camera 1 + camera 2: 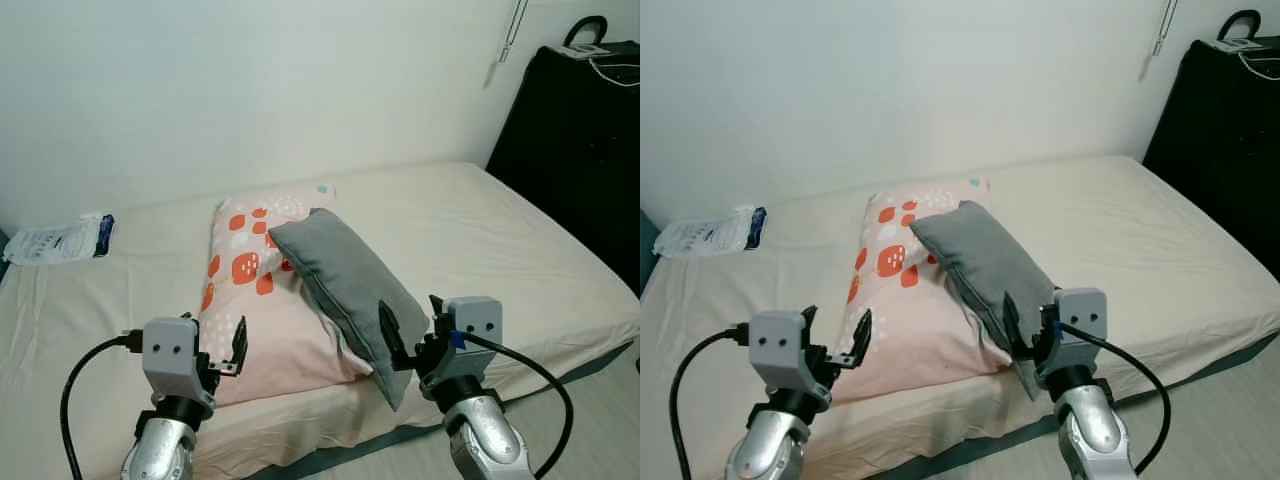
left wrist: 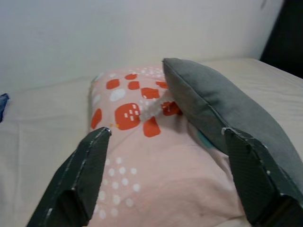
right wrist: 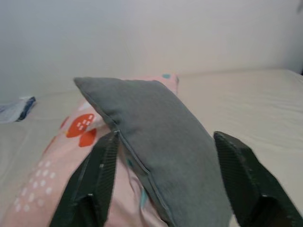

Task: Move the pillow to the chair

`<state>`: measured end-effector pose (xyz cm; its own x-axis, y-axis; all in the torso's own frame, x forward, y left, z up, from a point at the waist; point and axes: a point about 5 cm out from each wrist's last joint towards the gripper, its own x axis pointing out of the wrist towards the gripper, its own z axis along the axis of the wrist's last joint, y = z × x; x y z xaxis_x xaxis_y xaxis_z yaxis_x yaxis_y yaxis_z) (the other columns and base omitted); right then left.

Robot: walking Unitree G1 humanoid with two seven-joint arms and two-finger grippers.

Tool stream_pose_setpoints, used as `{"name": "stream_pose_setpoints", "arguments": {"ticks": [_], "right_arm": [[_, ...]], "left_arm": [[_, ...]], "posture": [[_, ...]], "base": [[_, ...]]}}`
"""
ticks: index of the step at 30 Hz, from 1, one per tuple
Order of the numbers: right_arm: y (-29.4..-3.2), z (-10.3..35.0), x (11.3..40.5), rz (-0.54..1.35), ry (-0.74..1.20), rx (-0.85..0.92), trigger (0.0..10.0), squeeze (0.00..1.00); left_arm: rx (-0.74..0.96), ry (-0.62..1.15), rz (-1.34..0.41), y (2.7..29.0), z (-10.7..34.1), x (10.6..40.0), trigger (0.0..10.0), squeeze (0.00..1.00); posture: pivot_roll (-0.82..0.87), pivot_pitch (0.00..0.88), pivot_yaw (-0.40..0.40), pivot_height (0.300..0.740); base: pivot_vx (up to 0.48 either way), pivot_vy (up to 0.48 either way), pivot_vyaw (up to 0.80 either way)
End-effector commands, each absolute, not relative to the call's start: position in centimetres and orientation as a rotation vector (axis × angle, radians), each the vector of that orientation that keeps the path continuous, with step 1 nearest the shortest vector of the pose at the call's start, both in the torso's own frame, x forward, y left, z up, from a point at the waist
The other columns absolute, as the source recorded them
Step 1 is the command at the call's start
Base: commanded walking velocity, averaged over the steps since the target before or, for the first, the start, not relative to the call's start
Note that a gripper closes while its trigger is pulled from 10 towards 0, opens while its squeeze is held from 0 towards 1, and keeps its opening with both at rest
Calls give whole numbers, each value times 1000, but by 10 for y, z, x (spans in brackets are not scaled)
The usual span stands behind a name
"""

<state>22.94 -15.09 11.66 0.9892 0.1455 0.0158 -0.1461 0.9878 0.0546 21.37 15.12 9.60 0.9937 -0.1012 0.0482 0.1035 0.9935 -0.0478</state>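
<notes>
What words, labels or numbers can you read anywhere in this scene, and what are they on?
No text can be read in any view.
White packet at the far left of the bed: it carries dark print, too small and blurred to read.
Pink pillow: red and white shapes, a pattern and no lettering.
Grey pillow: plain.

Plain grey pillow (image 1: 345, 290) lies on a pink pillow (image 1: 262, 300) patterned with orange-red blocks and white dots; cream bed (image 1: 470, 230).
</notes>
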Motion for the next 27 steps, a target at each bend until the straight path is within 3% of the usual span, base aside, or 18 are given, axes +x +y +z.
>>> {"name": "stream_pose_setpoints", "arguments": {"ticks": [1,2,3,4,22,23,24,26,27], "right_arm": [[-152,110,228,137,24,66,1569,0],[-152,110,228,137,24,66,1569,0],[-154,109,227,138,28,67,0,0],[-155,109,226,135,30,66,0,0],[-154,108,228,140,32,56,0,0],[-154,108,228,137,35,52,7686,0],[-154,108,228,135,37,48,10000,0],[-153,107,228,136,38,48,10000,0],[-152,107,228,141,41,47,10000,0]], "left_arm": [[-33,-17,-111,152,91,211,5176,0],[-33,-17,-111,152,91,211,5176,0],[-39,-25,-122,150,91,212,2157,0],[-46,-35,-129,148,92,214,0,0],[-50,-50,-186,146,96,220,0,0],[-46,-49,-199,144,97,224,1176,0],[-44,-49,-206,143,97,226,3804,0],[-48,-46,-206,142,97,229,3804,0],[-52,-20,-216,140,92,237,2000,0]], "posture": [[68,0,-25,740],[68,0,-25,740],[60,0,-24,740],[53,0,-23,740],[47,0,-3,740],[47,0,-3,740],[47,0,-3,740],[42,0,-3,740],[40,0,-4,740]], "base": [[0,0,0],[0,0,0],[0,0,0],[0,0,0],[0,0,0],[0,0,0],[0,0,0],[0,0,0],[0,0,0]]}}
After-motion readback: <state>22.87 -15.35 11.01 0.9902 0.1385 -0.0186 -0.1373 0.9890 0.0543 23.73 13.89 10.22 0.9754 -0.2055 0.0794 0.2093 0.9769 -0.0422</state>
